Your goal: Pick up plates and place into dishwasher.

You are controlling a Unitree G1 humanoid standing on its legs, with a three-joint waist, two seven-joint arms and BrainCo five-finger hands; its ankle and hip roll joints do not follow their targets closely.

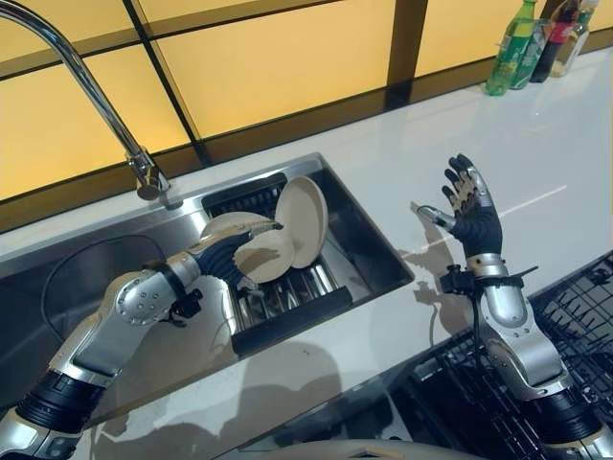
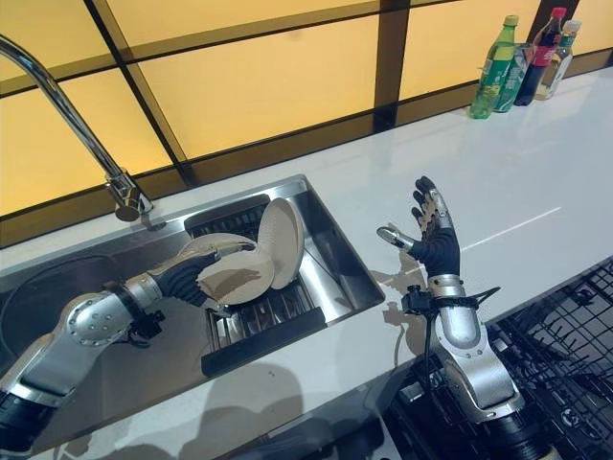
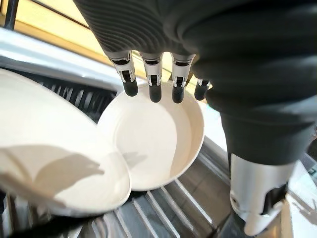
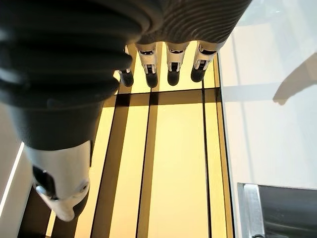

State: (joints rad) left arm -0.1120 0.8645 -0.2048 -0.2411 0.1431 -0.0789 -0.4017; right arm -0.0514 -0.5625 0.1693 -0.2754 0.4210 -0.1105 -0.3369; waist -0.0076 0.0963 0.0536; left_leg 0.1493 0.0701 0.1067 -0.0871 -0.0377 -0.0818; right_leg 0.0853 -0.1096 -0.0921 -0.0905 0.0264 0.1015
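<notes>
Left robot hand at the plates in the sink!

A plate (image 1: 263,257) is beside the left robot hand (image 1: 228,257) over the rack (image 1: 287,309) in the sink (image 1: 369,251); a second plate (image 1: 302,218) is seen on edge just behind it. The right robot hand (image 1: 469,206) is held wide open, fingers straight, above the white desk (image 1: 536,144).
</notes>
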